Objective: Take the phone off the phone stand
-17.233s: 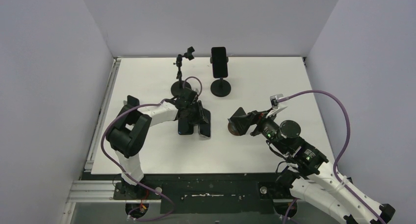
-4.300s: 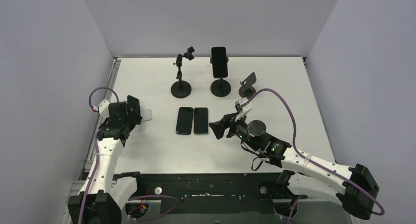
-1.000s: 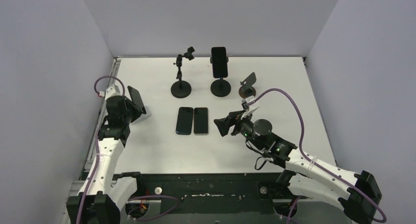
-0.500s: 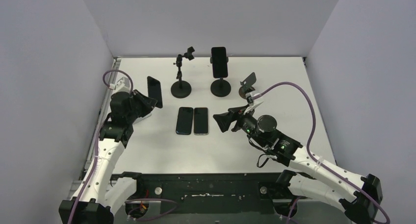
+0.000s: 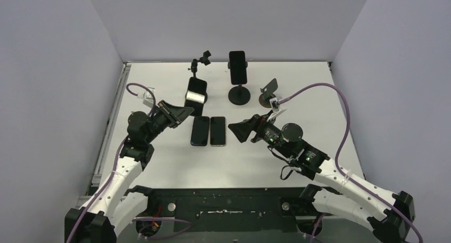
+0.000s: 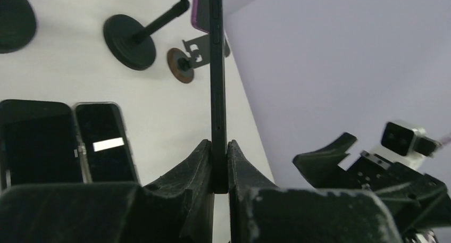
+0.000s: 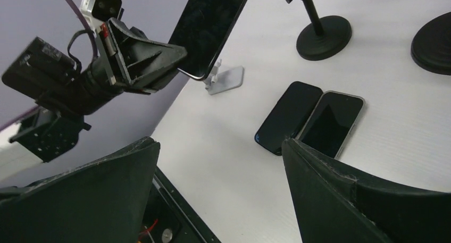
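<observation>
Top external: left gripper (image 5: 182,111) outstretched, clamping phone (image 5: 196,90) aloft; right gripper (image 5: 234,130) spread wide.

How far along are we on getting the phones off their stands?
Done: two black phones lie flat on the white table. In hand: the left gripper is shut on a third black phone, held clear of the small silver stand. Left: one black phone sits on the tall black round-based stand; the right gripper is open and empty.
</observation>
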`<state>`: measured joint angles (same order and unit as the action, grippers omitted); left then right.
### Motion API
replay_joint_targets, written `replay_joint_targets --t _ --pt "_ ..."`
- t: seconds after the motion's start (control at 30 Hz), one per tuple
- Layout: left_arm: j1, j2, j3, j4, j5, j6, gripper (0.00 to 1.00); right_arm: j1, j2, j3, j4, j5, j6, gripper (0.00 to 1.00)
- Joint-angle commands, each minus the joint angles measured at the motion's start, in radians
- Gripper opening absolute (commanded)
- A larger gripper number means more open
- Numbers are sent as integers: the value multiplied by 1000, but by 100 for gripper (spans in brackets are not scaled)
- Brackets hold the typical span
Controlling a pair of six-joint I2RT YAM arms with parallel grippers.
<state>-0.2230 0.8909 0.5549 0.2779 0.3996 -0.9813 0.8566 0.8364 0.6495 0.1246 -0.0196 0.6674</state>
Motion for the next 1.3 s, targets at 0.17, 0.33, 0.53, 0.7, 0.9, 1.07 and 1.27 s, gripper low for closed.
replay_joint_targets --t 0.17,0.33,0.53,0.7,0.9,1.07,1.27 --pt "-93 -19 -158 566 97 -237 0 -168 178 -41 453 -352 339 91" --pt "-138 -14 -215 665 82 -307 0 -175 313 -47 683 -405 407 91" --pt "-157 -13 -230 723 93 -327 0 -173 453 -32 850 -428 486 89" --pt "-164 -14 -246 755 96 -343 0 -171 513 -33 981 -428 545 86" --pt "-171 -26 -250 762 94 -344 0 -163 583 -29 1167 -445 621 79" --pt "-174 -42 -254 764 92 -346 0 -154 638 -8 1242 -468 671 69" --pt "-176 -61 -258 764 106 -326 0 -144 689 32 1299 -513 715 59"
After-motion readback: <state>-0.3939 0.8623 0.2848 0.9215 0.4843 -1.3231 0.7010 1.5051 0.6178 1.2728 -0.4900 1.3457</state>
